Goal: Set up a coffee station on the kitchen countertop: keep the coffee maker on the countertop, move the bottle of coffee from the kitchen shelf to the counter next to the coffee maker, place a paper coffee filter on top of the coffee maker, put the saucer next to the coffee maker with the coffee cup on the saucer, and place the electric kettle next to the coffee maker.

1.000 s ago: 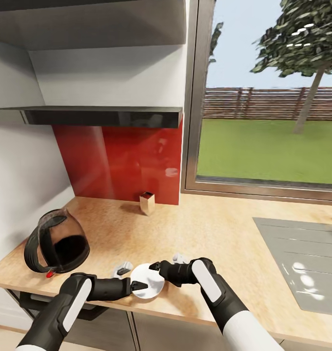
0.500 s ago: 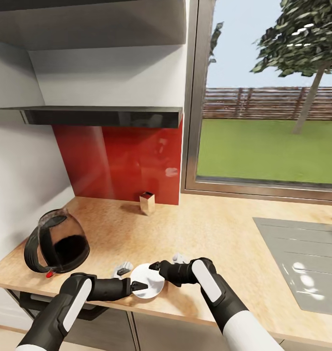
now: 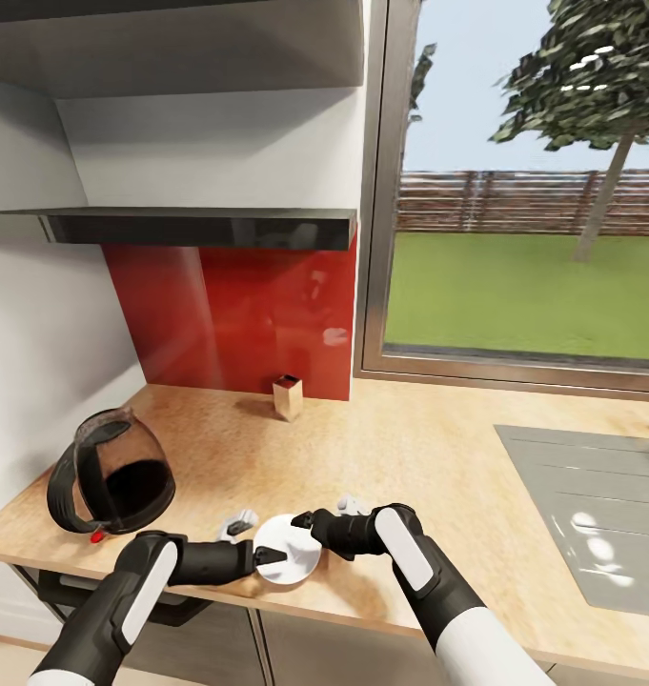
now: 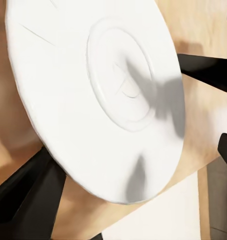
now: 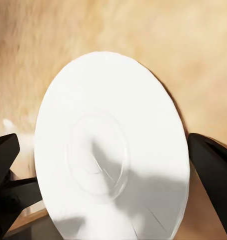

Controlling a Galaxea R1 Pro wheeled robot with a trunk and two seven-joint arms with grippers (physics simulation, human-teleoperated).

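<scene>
1. Small flat round white saucer (image 3: 288, 560) at the front edge of the light wood-grain countertop (image 3: 429, 457).
2. Flanked by left gripper (image 3: 264, 556) and right gripper (image 3: 305, 522), both spread wide, gripping nothing.
3. Dark glass kettle (image 3: 111, 484) standing upright, farther left.

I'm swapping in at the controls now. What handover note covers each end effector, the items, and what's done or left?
Left end effector: open at the saucer's near-left rim.
Right end effector: open at its far-right rim.
Saucer: flat near the front edge of the kitchen countertop, not gripped, no cup on it.
Electric kettle: standing upright at the counter's left end.
Left: grasp and place the saucer, everything else.
</scene>
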